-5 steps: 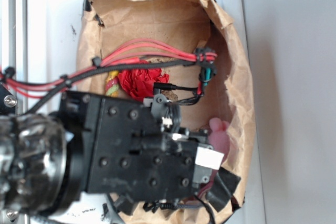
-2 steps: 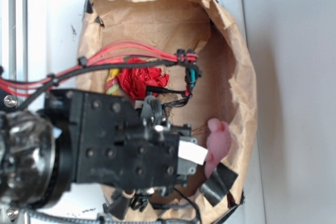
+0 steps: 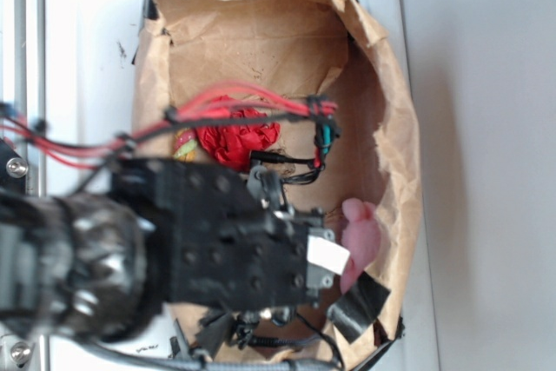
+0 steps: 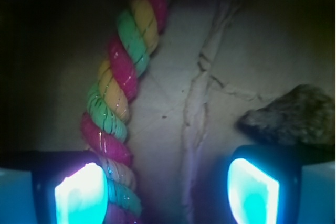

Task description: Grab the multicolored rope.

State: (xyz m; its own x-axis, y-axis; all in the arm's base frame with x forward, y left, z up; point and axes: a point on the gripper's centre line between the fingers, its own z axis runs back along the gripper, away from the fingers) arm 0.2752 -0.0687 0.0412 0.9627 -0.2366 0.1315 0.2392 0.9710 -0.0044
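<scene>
Item, wrist view, left to right: my left finger pad (image 4: 79,195), glowing, with the multicolored rope (image 4: 123,80) running up from just beside its inner edge in pink, yellow and green twists; bare creased paper between; a grey rock (image 4: 294,116) above my right pad. My gripper (image 4: 167,192) stands wide open, holding nothing. Item, outside view: red paper flower (image 3: 233,135) in the brown paper bag (image 3: 404,128), pink plush toy (image 3: 360,236) at right
</scene>
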